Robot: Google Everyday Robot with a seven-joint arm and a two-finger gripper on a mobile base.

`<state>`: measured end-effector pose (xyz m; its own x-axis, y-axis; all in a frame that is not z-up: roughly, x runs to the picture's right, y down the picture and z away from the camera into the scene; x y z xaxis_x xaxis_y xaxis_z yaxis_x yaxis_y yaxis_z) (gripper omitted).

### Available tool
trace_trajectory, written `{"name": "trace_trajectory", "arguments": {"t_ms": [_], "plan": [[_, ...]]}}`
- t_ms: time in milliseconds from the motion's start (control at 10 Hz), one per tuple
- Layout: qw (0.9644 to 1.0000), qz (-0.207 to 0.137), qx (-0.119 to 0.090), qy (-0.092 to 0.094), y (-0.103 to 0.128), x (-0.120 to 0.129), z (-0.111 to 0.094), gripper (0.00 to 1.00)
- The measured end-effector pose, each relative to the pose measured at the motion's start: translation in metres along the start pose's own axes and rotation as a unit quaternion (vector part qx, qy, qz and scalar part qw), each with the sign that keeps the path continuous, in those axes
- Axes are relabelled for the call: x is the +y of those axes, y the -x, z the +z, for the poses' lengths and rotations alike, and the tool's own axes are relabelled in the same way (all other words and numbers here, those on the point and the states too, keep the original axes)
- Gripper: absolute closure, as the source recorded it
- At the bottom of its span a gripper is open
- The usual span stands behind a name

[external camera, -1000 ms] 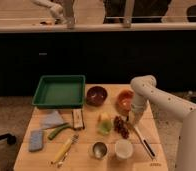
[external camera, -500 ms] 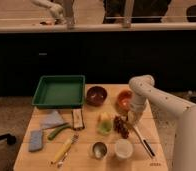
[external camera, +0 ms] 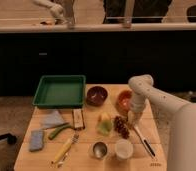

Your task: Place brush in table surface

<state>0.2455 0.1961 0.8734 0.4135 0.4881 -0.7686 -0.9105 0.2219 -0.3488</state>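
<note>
Scanning from the left edge, the green tray (external camera: 60,78) in the far left corner, the yellow-handled utensil (external camera: 62,150) near the front edge and the two bowls by the far edge sit exactly as they did a second ago. Nothing on the table surface (external camera: 83,162) has moved, and the arm has barely shifted.

Just right of the dark grapes (external camera: 121,126), the gripper (external camera: 131,119) hangs low over the right half of the table, pointing down. I cannot tell whether it is spread or closed.

The brush (external camera: 143,140) lies flat on the boards near the right edge. It runs from just below the gripper toward the front right corner, pale half nearer the gripper. Whether the two touch is unclear.

With the brush resting unmoved on wood, the placing looks essentially done. Letting go and lifting clear probably remain.
</note>
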Motion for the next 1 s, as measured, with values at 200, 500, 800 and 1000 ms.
{"name": "trace_trajectory", "arguments": {"t_ms": [200, 500, 800, 1000], "plan": [[1.0, 0.001, 0.0, -0.001, -0.0004, -0.0007, 0.0002, 0.97], [1.0, 0.001, 0.0, 0.0, -0.001, -0.0014, 0.0004, 0.97], [1.0, 0.002, 0.0, 0.0, -0.0016, -0.002, 0.0007, 0.97], [1.0, 0.002, 0.001, 0.0, -0.0019, -0.0021, 0.0009, 0.97]]}}
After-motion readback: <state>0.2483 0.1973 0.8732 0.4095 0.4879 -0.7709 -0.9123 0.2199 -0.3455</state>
